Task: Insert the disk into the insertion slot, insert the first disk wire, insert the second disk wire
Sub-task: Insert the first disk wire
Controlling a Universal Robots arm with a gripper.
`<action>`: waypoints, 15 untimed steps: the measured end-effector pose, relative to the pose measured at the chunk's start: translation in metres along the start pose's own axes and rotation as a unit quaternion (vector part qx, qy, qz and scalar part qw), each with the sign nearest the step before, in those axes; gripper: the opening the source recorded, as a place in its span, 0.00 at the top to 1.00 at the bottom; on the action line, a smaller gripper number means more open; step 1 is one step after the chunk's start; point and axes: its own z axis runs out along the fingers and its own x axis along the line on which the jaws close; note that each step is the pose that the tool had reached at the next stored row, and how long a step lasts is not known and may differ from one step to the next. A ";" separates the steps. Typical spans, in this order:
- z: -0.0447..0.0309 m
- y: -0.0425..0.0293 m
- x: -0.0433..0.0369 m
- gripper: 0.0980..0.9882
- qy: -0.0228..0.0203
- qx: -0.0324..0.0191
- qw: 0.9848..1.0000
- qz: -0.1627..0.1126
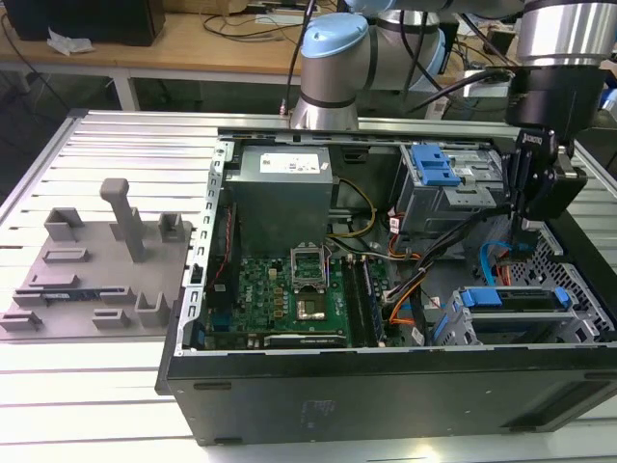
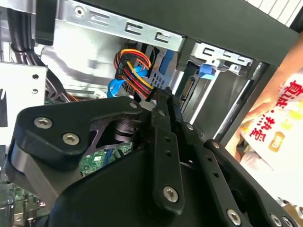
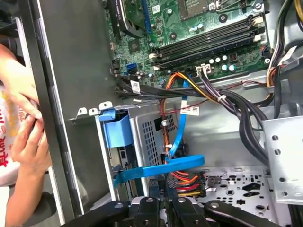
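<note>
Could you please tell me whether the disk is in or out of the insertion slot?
In. The disk, its blue carrier showing, sits inside the grey perforated insertion slot in the first wrist view.

We see the end effector inside the open case, just beside a red, orange and yellow wire bundle. A flat blue cable crosses the perforated grey drive cage, with a blue carrier at the cage's outer edge. Beyond lie the green motherboard and black cables. Outside the case wall, a person's hands are in front of a white printed shirt.
</note>
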 end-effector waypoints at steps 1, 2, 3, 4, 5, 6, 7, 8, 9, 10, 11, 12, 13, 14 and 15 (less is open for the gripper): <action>-0.0006 -0.0007 0.0018 0.93 -0.004 -0.001 1.000 0.000; -0.0015 -0.0015 0.0049 0.93 -0.011 -0.002 1.000 0.000; -0.0017 -0.0020 0.0066 0.93 -0.016 -0.003 1.000 0.000; -0.0019 -0.0024 0.0084 0.93 -0.021 -0.004 1.000 0.000; -0.0021 -0.0029 0.0111 0.93 -0.029 -0.006 1.000 0.000; -0.0021 -0.0036 0.0147 0.93 -0.042 -0.008 0.999 0.001; -0.0020 -0.0041 0.0177 0.93 -0.048 -0.009 0.999 0.001; -0.0003 -0.0053 0.0237 0.93 -0.051 -0.010 0.999 0.001; 0.0010 -0.0060 0.0274 0.93 -0.051 -0.010 0.999 0.001; 0.0021 -0.0066 0.0304 0.93 -0.051 -0.010 0.999 0.001; 0.0043 -0.0077 0.0359 0.93 -0.052 -0.010 0.999 0.001; 0.0058 -0.0085 0.0402 0.93 -0.055 -0.011 0.998 0.001; 0.0062 -0.0090 0.0428 0.93 -0.062 -0.012 0.998 0.001; 0.0060 -0.0091 0.0434 0.93 -0.072 -0.013 0.997 -0.001; 0.0060 -0.0091 0.0434 0.93 -0.075 -0.013 0.997 -0.004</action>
